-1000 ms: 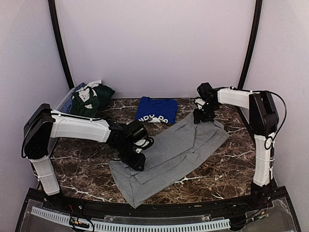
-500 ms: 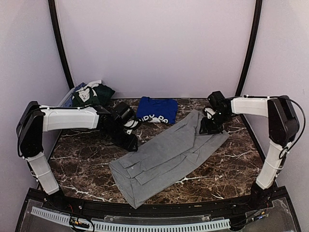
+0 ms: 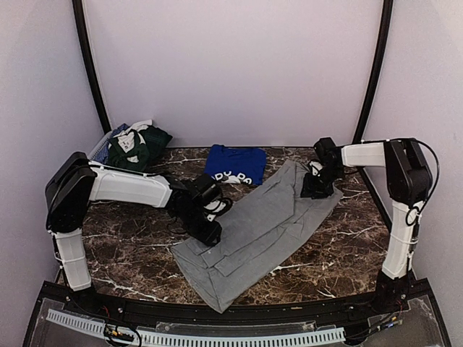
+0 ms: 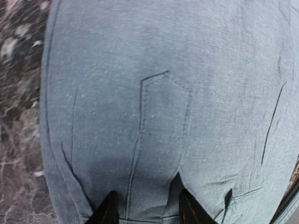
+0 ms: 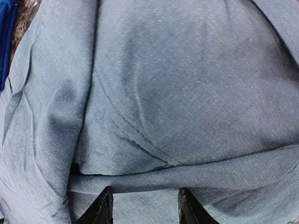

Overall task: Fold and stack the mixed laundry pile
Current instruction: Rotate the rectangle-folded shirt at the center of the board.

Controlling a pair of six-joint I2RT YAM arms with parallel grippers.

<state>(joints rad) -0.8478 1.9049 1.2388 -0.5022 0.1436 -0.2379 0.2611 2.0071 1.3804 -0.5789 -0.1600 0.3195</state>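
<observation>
A grey garment (image 3: 260, 224) lies spread diagonally across the marble table, from the near left to the far right. My left gripper (image 3: 208, 230) rests on its left edge, open, with stitched grey cloth (image 4: 163, 116) lying flat between and under the fingertips (image 4: 108, 210). At the garment's far right end sits my right gripper (image 3: 316, 189), also open, its tips apart over a folded hem (image 5: 187, 172). The folded royal-blue T-shirt (image 3: 234, 165) with white print lies at the back centre. Dark-green and patterned pieces (image 3: 137, 148) are heaped at the back left.
A grey mesh basket (image 3: 101, 150) holds the dark-green heap at the back left corner. Bare marble (image 3: 123, 246) shows left of the garment and more (image 3: 347, 238) to its right. A sliver of blue cloth (image 5: 4, 42) edges the right wrist view.
My left gripper swung away toward the back, then came down again onto the garment's left edge. The garment has shifted a little to the right. The right gripper's fingers have narrowed slightly.
</observation>
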